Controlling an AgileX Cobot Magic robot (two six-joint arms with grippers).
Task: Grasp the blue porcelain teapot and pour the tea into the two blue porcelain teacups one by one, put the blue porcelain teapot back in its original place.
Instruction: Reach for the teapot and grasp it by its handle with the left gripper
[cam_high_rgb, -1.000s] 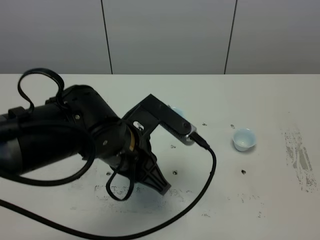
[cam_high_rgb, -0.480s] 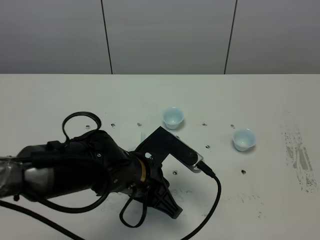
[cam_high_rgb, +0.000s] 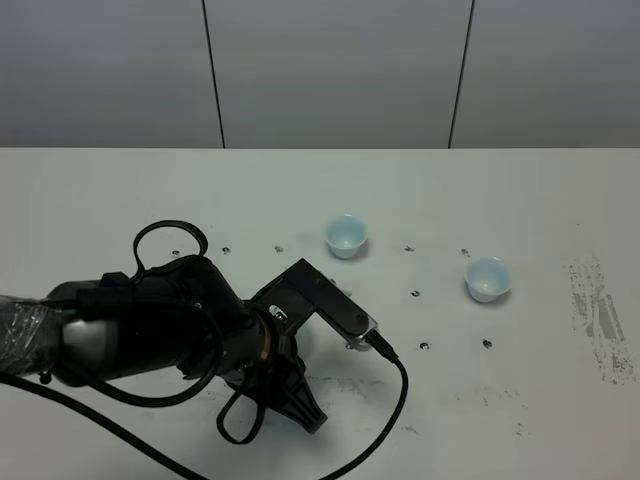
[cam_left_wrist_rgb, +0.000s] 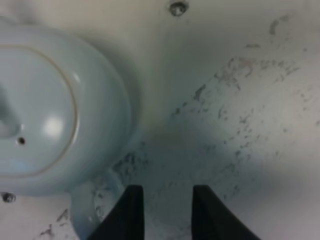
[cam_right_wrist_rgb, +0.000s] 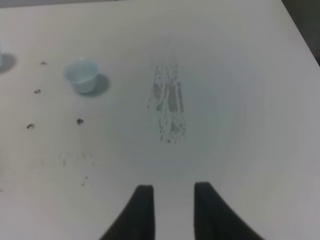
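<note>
Black and matte, the left gripper holds its two tapered fingers apart, with only bare tabletop in the gap between them. Just outside one finger, so close that contact cannot be judged, curves the loop handle of the round, very pale blue glazed porcelain teapot. The pot's body stands beside and slightly ahead of that fingertip, not between the two. Its shallow domed lid is smooth and glossy, ringed by a thin tan seam and pierced by a small dark vent hole. The flat white table under and ahead of the fingers is speckled with dark scuffs. From above, the bulky black left arm hides the pot almost entirely. Beyond the fingers stands one small pale blue glazed handleless teacup, bowl-shaped, and well apart from it, farther off to the side, stands its matching second teacup. The right gripper also has its dark fingers parted, with nothing between them. A streaky grey worn patch lies ahead of them, and the second teacup stands farther on and off to one side.
</note>
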